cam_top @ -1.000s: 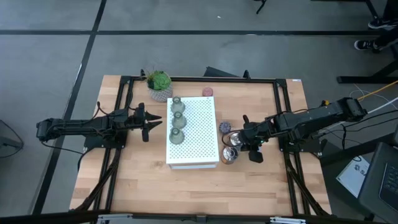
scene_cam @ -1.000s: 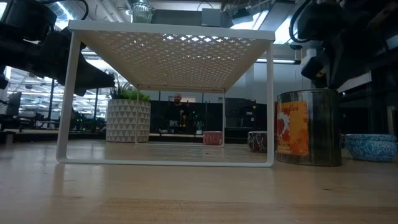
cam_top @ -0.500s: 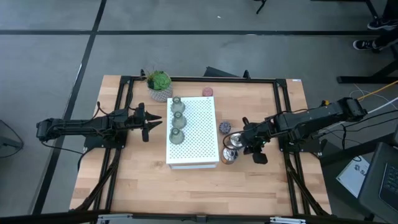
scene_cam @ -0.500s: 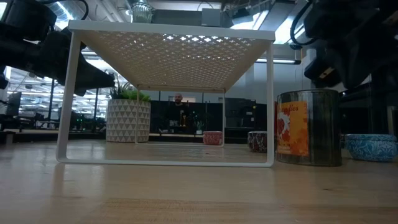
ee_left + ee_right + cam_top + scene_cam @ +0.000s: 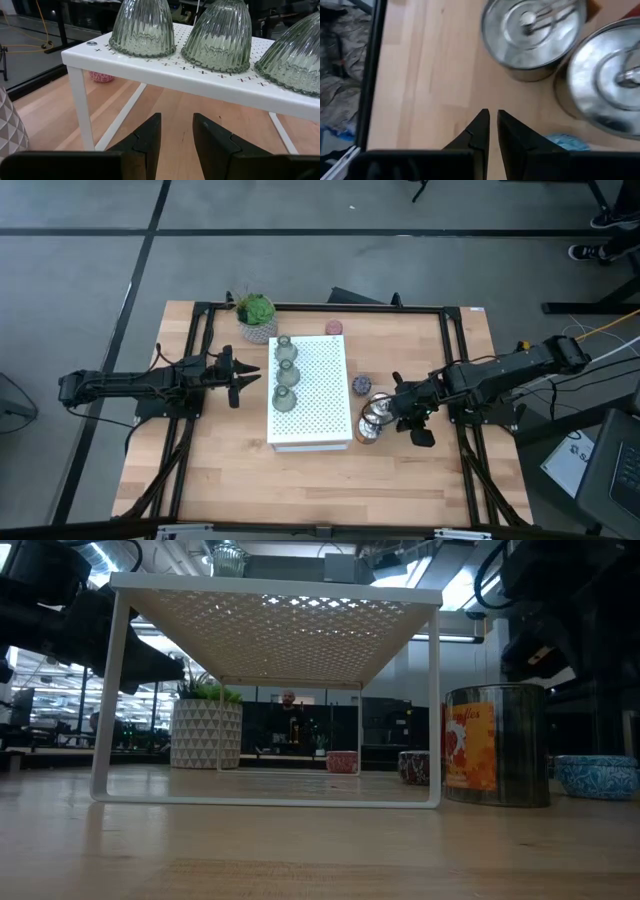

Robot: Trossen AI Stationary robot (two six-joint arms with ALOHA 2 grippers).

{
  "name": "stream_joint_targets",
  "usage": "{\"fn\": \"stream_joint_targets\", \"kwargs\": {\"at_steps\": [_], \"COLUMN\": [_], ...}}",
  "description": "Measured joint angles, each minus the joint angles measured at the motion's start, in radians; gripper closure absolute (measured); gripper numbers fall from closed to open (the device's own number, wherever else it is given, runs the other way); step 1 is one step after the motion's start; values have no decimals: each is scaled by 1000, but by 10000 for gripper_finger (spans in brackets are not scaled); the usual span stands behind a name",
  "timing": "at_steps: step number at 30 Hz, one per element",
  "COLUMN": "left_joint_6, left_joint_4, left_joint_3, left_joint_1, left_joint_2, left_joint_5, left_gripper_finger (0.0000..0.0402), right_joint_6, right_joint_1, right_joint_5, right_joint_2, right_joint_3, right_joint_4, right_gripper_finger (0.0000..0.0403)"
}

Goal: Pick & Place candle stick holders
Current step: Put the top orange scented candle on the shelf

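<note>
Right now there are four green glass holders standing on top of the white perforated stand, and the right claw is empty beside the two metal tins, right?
Not quite: the high view shows three green glass holders on the white perforated stand, not four. The rest holds: the right claw is empty, nearly shut, beside the two metal tins.

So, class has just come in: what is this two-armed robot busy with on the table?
It is sorting candle stick holders. Three green glass holders already stand in a row on the white perforated stand. The right gripper, fingers nearly closed and empty, hovers beside two silvery metal holders on the table right of the stand. The left gripper waits, slightly open, at the stand's left side.
</note>
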Motion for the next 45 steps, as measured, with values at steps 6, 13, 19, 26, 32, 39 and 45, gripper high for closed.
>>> {"fn": "stream_joint_targets", "kwargs": {"at_steps": [6,13,19,26,32,39,45], "left_joint_6": [0,0,0,0,0,0,0], "left_joint_4": [0,0,0,0,0,0,0], "left_joint_3": [0,0,0,0,0,0,0], "left_joint_1": [0,0,0,0,0,0,0], "left_joint_2": [0,0,0,0,0,0,0], "left_joint_5": [0,0,0,0,0,0,0], "left_gripper_finger": [294,294,294,294,294,294,294], "right_joint_6": [-31,-72,-167,-318,-476,-501,-514], "right_joint_1": [41,68,68,68,68,67,66], "right_joint_5": [14,221,378,383,380,381,422], "right_joint_2": [-27,-59,-60,-19,40,87,104], "right_joint_3": [0,0,0,0,0,0,3], "right_joint_4": [-36,-55,-90,-48,9,13,13], "right_gripper_finger": [329,254,242,244,245,268,328]}}
